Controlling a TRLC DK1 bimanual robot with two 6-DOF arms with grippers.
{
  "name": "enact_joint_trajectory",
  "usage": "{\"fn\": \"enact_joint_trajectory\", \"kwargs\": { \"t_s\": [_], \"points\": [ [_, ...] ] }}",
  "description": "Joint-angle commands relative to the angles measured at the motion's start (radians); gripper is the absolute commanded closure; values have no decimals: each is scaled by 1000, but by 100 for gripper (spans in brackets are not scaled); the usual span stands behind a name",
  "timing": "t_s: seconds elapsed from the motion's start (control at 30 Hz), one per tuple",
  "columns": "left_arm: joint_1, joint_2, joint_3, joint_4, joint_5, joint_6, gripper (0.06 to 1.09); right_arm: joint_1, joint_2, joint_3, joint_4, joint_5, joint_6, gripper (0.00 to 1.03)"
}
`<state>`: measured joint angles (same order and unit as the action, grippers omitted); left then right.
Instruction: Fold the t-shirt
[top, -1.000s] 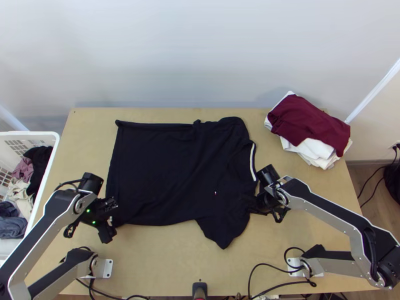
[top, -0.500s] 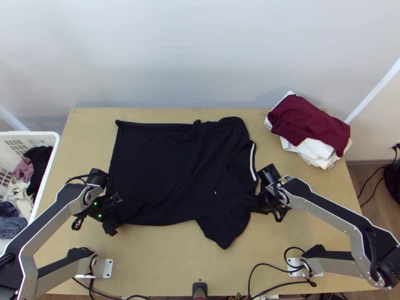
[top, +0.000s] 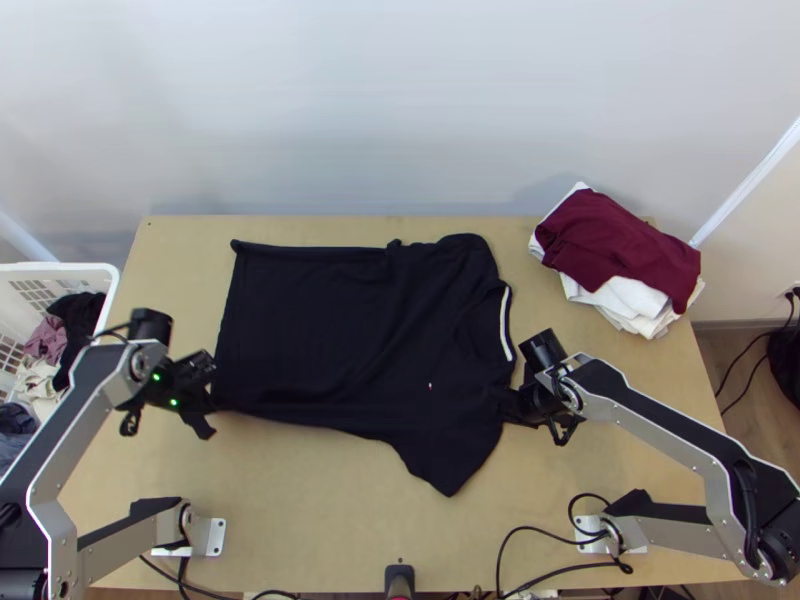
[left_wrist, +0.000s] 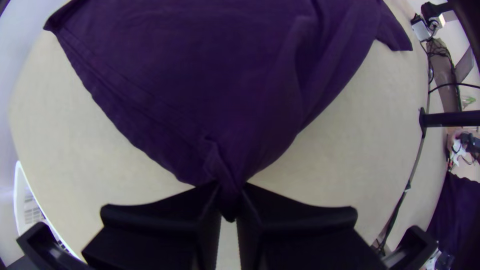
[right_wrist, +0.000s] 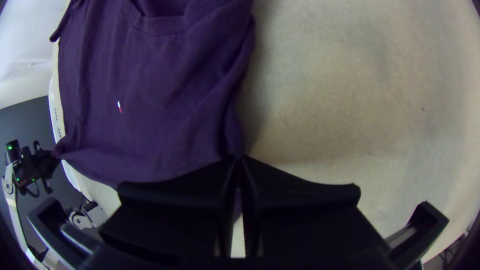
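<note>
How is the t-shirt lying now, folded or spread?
Spread: the t-shirt lies wide across the table, its hem and one sleeve visible.

1. Pale grey-white wall (top: 400, 110) rises behind the counter (top: 300, 500), plain, faintly mottled.
2. White diagonal strip (top: 745, 190) toward top view's right; beyond it, cream-toned wall (top: 765, 250) with outlet (top: 791, 294) and black cords (top: 745, 362).
3. Grey-brown wood-look floor (top: 712, 352) below, baseboard (top: 715, 325) along the wall's foot.
4. Counter: light wood, straight-edged, far side near the wall.
5. Light soft, diffuse; shadows faint.
</note>
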<state>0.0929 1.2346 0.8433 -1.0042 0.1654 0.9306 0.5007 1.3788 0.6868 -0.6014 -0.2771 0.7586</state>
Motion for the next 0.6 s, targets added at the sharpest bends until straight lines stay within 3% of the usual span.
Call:
{"fn": "enact_joint_trajectory", "kwargs": {
  "t_s": [0.0,0.27,0.33,0.4,0.57],
  "points": [
    [25,51,62,-28,10,70,91,-4,9,-49,9,36,-1,100],
    [10,266,203,-34,85,27,91,-4,2,-47,9,52,1,100],
    [-1,301,257,-34,115,-33,92,-7,-24,-40,9,52,1,100],
    [-5,310,323,-27,180,-110,105,-13,-72,-23,12,53,-4,100],
    [-10,290,450,29,238,-372,105,-70,-199,74,78,58,-64,100]
  ]
}}
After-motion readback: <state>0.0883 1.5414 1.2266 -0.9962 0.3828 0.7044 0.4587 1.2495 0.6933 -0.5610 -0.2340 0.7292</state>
